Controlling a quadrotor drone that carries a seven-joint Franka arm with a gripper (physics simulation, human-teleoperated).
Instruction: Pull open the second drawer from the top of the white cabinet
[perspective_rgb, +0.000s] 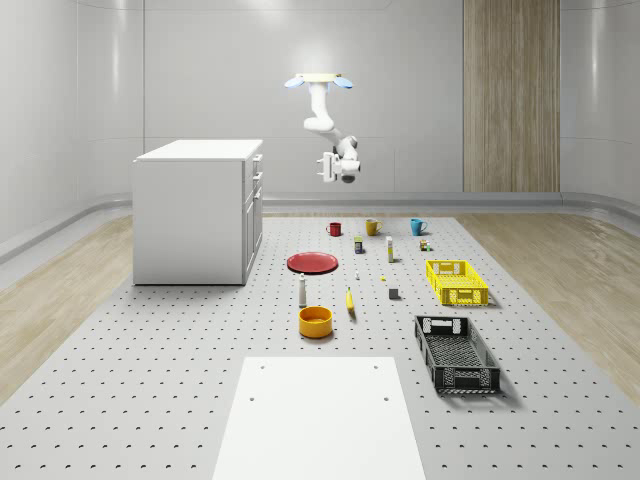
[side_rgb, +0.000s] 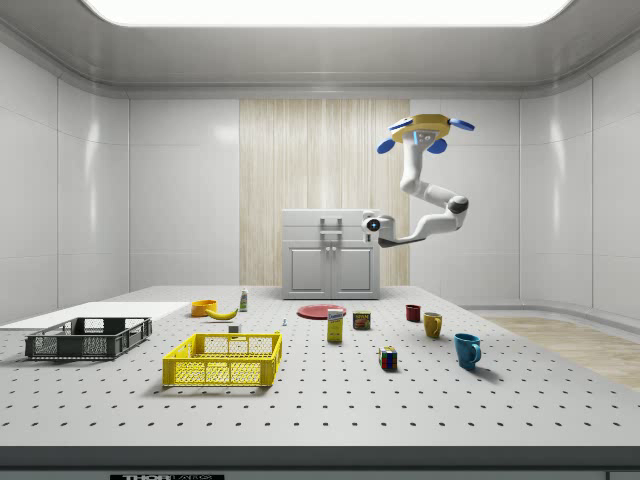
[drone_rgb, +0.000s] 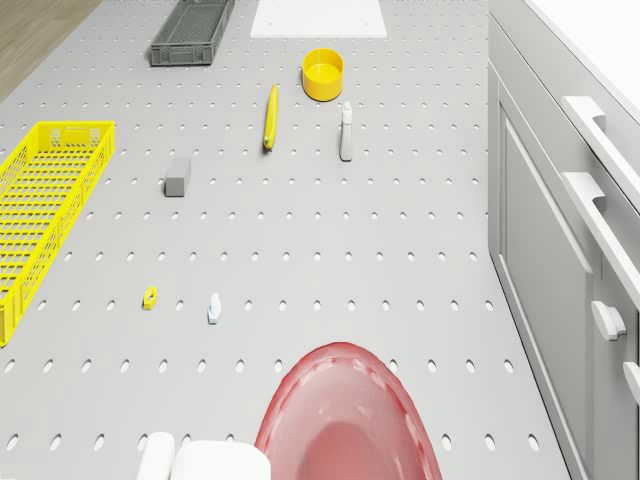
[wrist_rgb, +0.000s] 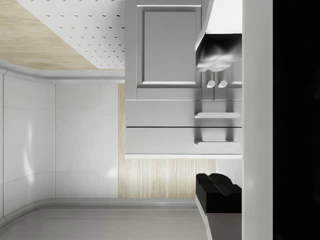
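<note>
The white cabinet stands on the pegboard floor at the whole-scene view's left, its front facing right. In the side view its two drawer handles are stacked, and the second drawer's handle is the lower bar. The drone hovers in front of the cabinet, above its top. Its arm bends down toward the drawers. My gripper hangs at drawer height, a clear gap away from the front. In the wrist view the fingers stand wide apart and the second drawer's handle lies between them, farther off. The gripper is open and holds nothing.
A red plate lies on the floor below the arm. Past it stand three mugs; on its near side are a bottle, a banana and a yellow bowl. A yellow crate and a black crate sit to the right.
</note>
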